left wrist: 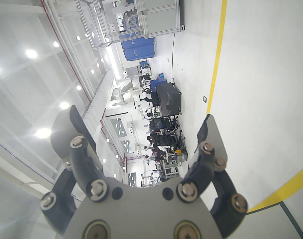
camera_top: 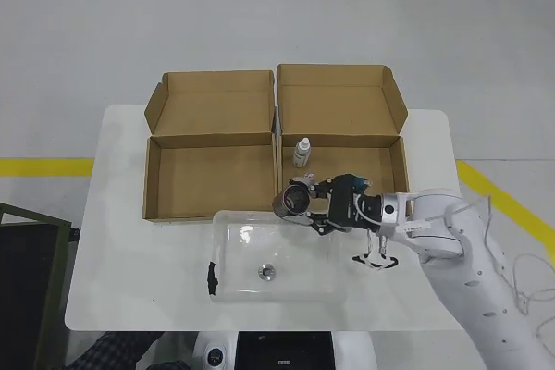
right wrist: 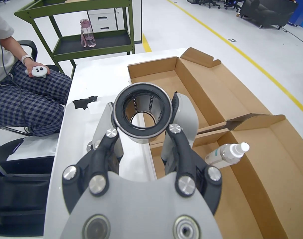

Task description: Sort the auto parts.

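Observation:
My right gripper is shut on a hollow metal cylinder with a black ring at its end. In the top view the cylinder hangs in the right gripper over the far edge of the clear plastic bin, close to the front walls of the two cardboard boxes. A small round metal part lies inside the bin. A small white spray bottle stands in the right box; it is also in the right wrist view. My left gripper is open, pointing out into the room with nothing between its fingers.
The left cardboard box sits open beside the right one, both with lids folded back. A black piece sits at the bin's left edge.

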